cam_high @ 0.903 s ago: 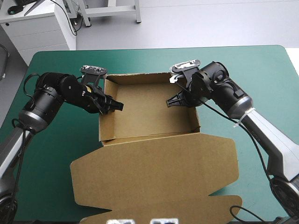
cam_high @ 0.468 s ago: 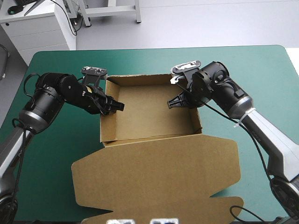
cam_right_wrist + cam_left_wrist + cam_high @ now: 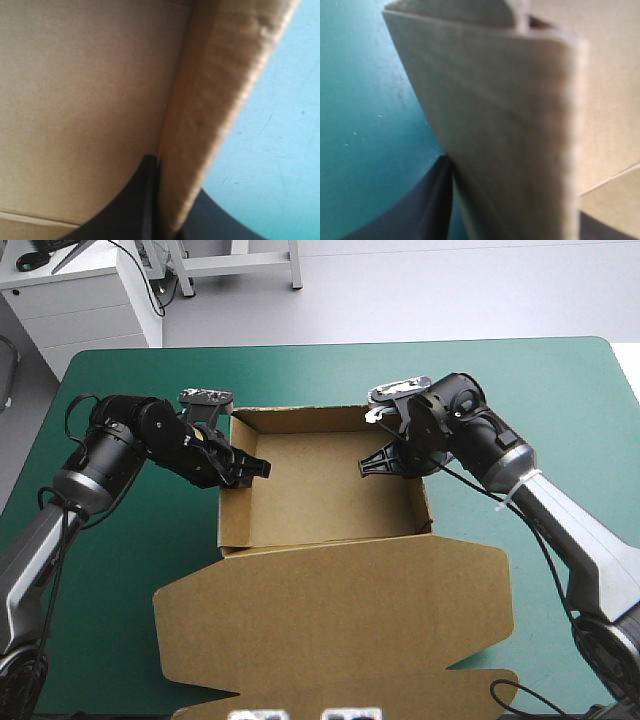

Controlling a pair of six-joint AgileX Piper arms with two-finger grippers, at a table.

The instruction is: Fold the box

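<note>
You see the box [image 3: 320,490] mid-counter [image 3: 560,400]: an open tray, lid flat toward the near edge. Left fingers [image 3: 252,468] clamped on its left wall, right fingers [image 3: 375,462] clamped on its right wall.

High view: a table with rounded far corners, under a teal-green cover [image 3: 560,390], fills most of the field. Beyond its far edge lies a pale grey floor [image 3: 450,290], which also shows as narrow strips past the table's left and right edges. At the far left stands a white cabinet [image 3: 90,300] with drawer fronts; a dark object, too small to identify, lies on its top, and black cables [image 3: 160,285] hang down its side. Near it, the pale legs of a metal frame [image 3: 240,260] rest on the floor. Light falls evenly and softly. Both wrist views show the cover as a plain, faintly speckled surface.
</note>
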